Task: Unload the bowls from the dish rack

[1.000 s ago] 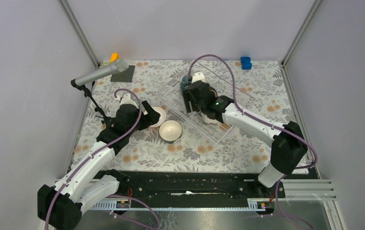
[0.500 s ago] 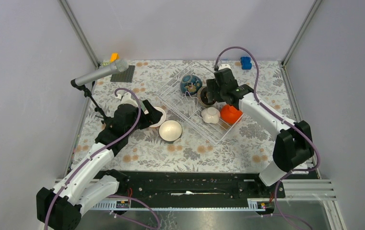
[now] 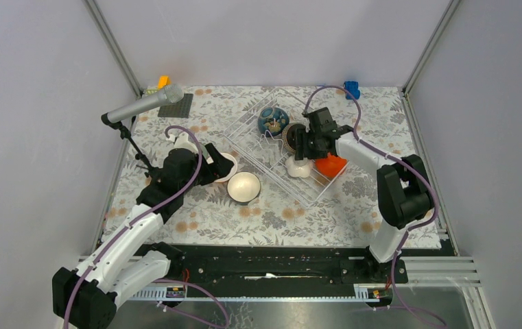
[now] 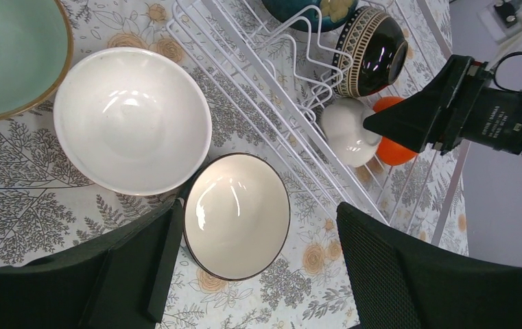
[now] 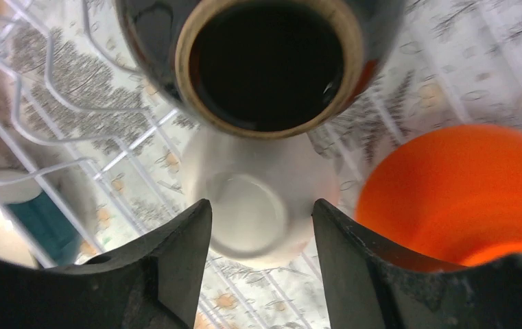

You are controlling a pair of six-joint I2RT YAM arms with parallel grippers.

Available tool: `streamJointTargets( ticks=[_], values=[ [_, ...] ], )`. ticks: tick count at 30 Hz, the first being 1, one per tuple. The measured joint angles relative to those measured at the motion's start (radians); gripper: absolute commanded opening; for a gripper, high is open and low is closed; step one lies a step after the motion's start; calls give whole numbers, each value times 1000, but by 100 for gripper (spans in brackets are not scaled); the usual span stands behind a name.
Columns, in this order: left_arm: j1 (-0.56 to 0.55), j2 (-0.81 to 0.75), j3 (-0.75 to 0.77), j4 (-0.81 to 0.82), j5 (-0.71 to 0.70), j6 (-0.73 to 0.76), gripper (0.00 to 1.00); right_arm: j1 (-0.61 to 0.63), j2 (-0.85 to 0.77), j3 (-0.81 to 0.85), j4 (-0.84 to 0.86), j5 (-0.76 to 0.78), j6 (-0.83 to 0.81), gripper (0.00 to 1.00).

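Observation:
The dish rack [image 3: 271,156] holds a dark blue patterned bowl [image 3: 272,120], a dark brown bowl [image 3: 291,137], an upturned white bowl [image 3: 300,166] and an orange bowl [image 3: 331,165]. My right gripper [image 3: 304,147] is open inside the rack. In the right wrist view its fingers [image 5: 261,226] stand on either side of the white bowl [image 5: 254,199], below the brown bowl [image 5: 271,62], with the orange bowl [image 5: 450,192] to the right. My left gripper [image 4: 265,267] is open over a cream dark-rimmed bowl [image 4: 236,216] on the table, beside a white bowl [image 4: 131,120] and a pale green bowl [image 4: 7,55].
A microphone [image 3: 145,105] on a stand leans over the table's left side. A dark grey plate [image 3: 175,106] and small orange and yellow blocks [image 3: 164,81] lie at the back left. A blue toy block [image 3: 352,89] sits at the back right. Grey walls enclose the table.
My right arm swung from the blue bowl at the rack's back left to the right, then down toward the white bowl. My left arm has barely moved.

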Motion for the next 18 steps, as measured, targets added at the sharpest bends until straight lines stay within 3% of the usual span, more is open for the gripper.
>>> streamJointTargets(
  ticks=[7, 14, 18],
  values=[
    [0, 7, 0, -1, 11, 11, 88, -3, -17, -89, 89, -179, 56, 60],
    [0, 7, 0, -2, 11, 12, 87, 1, -74, -133, 106, -251, 93, 85],
    [0, 5, 0, -2, 11, 12, 88, 1, -87, -138, 116, -219, 116, 92]
  ],
)
